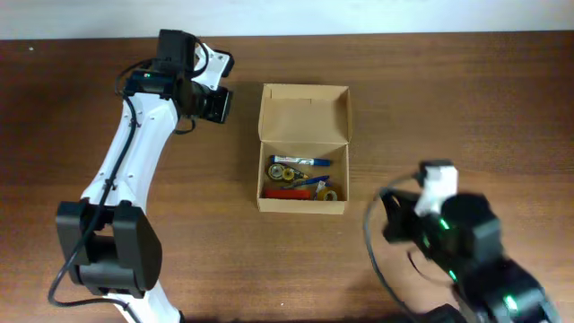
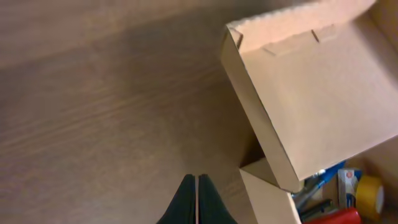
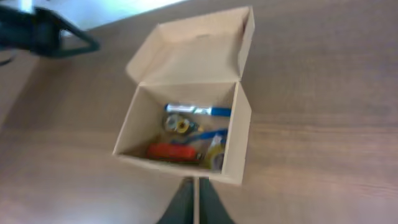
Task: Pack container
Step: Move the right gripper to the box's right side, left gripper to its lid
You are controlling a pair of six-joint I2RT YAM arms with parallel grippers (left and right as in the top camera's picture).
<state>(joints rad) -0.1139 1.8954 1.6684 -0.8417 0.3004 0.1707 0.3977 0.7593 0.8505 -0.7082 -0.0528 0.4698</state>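
We see the container (image 1: 301,208) open on the counter (image 1: 448,90) between the arms, both left and right jaws pinched shut on nothing, and we judge its cardboard light, stiff but crushable, best nudged at the free edge of the hinged flap (image 1: 303,112).

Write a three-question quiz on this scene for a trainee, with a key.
1. True or false: the lid of the box stands open.
2. The left gripper and right gripper are: A both open, B both shut, C one open and one shut.
3. What colour is the tape roll inside the box?
Key: 1 true; 2 B; 3 yellow.
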